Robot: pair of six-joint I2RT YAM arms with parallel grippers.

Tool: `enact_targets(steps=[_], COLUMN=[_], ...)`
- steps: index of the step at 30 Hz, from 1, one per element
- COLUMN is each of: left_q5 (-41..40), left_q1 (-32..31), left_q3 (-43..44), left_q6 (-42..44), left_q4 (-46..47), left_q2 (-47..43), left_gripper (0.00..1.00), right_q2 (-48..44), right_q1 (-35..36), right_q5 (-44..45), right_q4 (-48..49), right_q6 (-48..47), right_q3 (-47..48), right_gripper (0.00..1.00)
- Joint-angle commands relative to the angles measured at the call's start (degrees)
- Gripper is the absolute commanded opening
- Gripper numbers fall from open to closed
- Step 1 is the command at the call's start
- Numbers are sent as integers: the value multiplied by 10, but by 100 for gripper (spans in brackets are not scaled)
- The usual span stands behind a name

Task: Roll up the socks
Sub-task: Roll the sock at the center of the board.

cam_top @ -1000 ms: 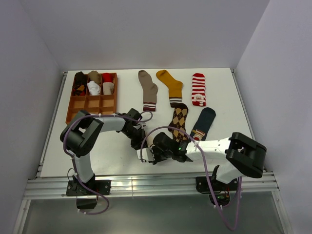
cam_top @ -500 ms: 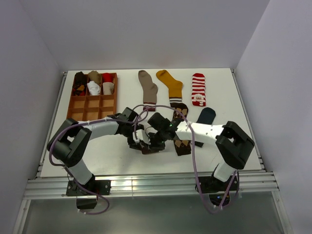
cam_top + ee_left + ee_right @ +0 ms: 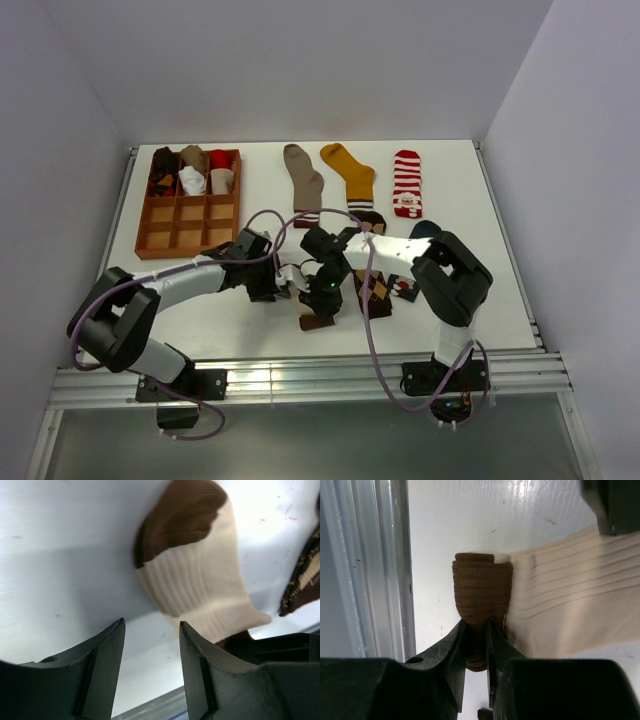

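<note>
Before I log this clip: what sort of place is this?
Probably a lab robot cell, not a home: a white table boxed in by plain walls, two arms bolted to an aluminium rail, socks laid out in a row.

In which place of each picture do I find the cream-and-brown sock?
Top external: the cream-and-brown sock is low in the centre, near the table's front edge.
Left wrist: upper centre, reaching toward the lower right.
Right wrist: centre, with its brown end pinched by the right gripper.
Shared landmark: the white table under it.
</note>
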Motion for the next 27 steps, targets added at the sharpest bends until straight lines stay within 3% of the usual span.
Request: enact_targets(steps=[1, 10, 15, 19, 27], left_q5=[-59, -87, -120, -149, -187], left_q1=[2, -5, -66, -126, -208], left_q3=[-20, -110, -137, -125, -63], left_q6=[19, -7, 6, 32, 138], left_q4=[5, 58, 121, 161, 209], left_q2=[-32, -158, -225, -213, -105], left_gripper=[52, 44, 50, 55, 59], right_q2=[48, 171, 241, 285, 342], right_q1=[-12, -65, -87, -106, -115], right_q5=[-18, -66, -83, -86, -90], right_q4=[-61, -184, -263, -291, -341], right_q6=[1, -10, -18, -12, -6], right_q3=[39, 173, 255, 299, 357], right_gripper=[15, 14, 14, 14, 15])
